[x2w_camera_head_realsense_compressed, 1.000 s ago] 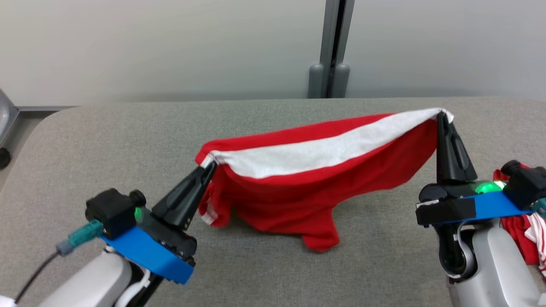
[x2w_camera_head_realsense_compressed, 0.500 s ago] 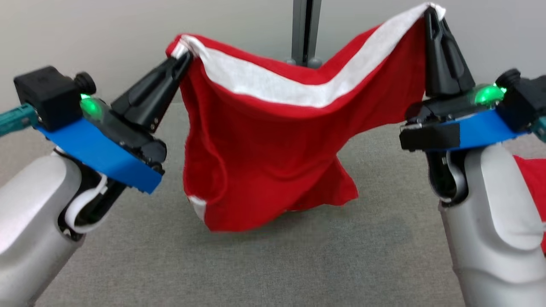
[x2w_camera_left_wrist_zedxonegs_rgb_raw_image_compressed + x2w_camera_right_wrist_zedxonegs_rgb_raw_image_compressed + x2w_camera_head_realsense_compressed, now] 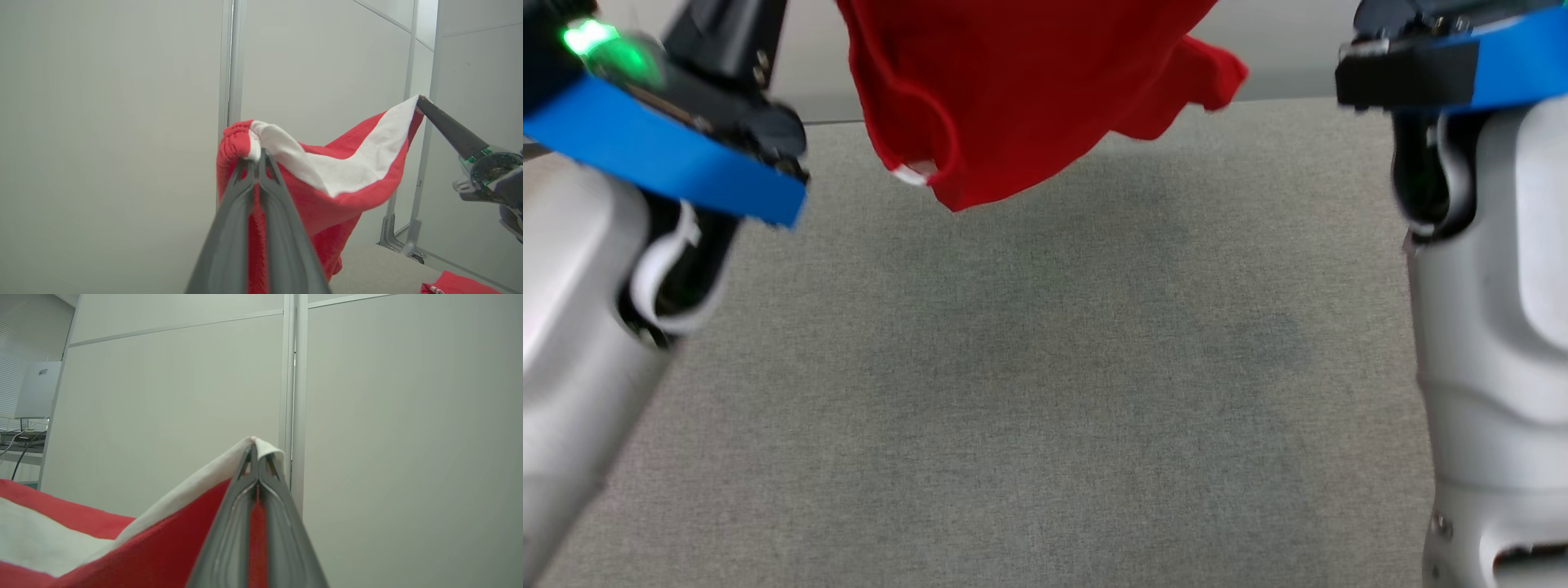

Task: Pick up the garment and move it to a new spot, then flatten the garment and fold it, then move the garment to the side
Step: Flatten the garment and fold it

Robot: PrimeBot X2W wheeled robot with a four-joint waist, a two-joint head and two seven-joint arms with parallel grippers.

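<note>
Jaws, both arms: clenched, each pinching one top corner of garment. L jaws (left wrist view): L fingers pressed together on the red corner where the white band starts. R jaws (right wrist view): R fingers pressed together on the white corner tip.

Key relation: garment's long axis runs along the white band, from L jaws across to R jaws, sagging in the middle. The rest of the cloth hangs below and between the two pinch pts. Neither arm is nearer, as each holds one end.

Position (head view): garment is in the air, lowest hem well clear of the table, approx. midway between L forearm and R forearm.

Judgement: lift done, placing at the new spot not yet done. Lowering w/ both ends level and spread apart should lay the band out straight.

Count: 1 garment held; 2 arms; 2 pinch pts; 1 table; 1 other red cloth lying on the table, untouched.
</note>
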